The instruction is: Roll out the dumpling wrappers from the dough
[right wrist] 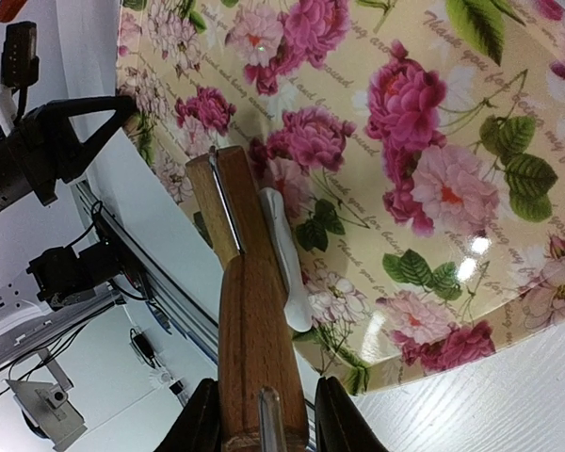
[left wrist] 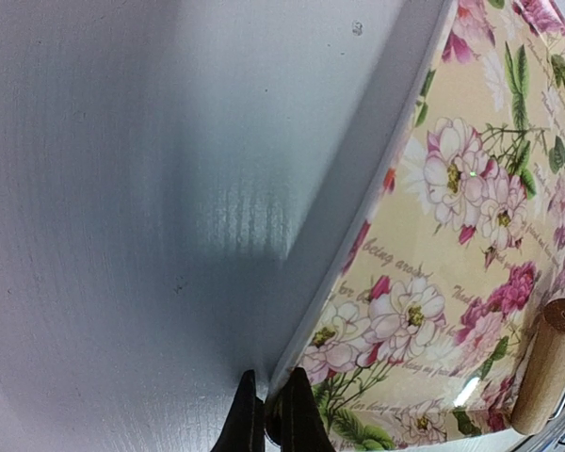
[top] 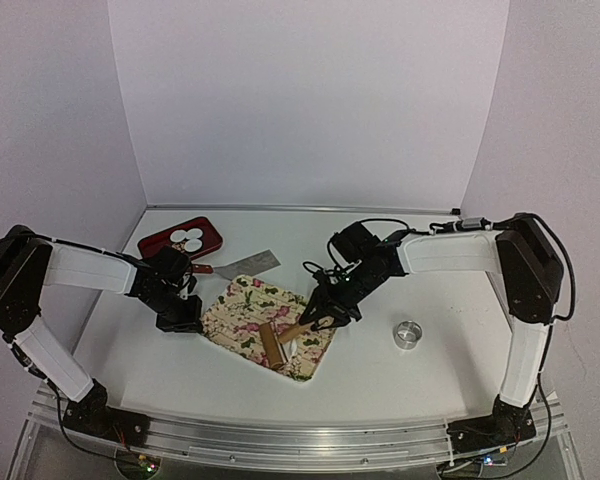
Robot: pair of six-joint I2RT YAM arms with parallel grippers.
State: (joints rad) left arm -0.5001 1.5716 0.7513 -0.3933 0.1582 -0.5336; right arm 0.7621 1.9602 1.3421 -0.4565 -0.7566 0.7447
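White table (top: 430, 290) carries everything. The floral tray (top: 240, 305) lies between the two sets of jaws. The left gripper (top: 185, 322) is closed tight, its tips at the tray's rim (left wrist: 395, 179); I cannot tell whether they pinch the rim or only press against it. The right gripper (top: 322, 320) is clamped narrow on the wooden handle of the rolling pin (right wrist: 254, 358), with the roller head straight ahead of its fingertips, down on the tray. A red tray (top: 212, 232) holding the dumpling wrappers (top: 187, 238) sits beyond the left jaws, well apart from the right ones. A scraper (top: 258, 263) lies past the tray's far edge, and the metal ring (top: 408, 334) is near the right jaws on their outer side. The dough (right wrist: 284, 254) is a thin white strip just ahead of the right fingertips, touching the roller's side. Judgement: rolling is the step in hand. Bring the roller squarely over the strip and press evenly, with short strokes. Brace the tray with the left jaws so it cannot skid. Risk: soft dough sticking to the roller or lifting with it.
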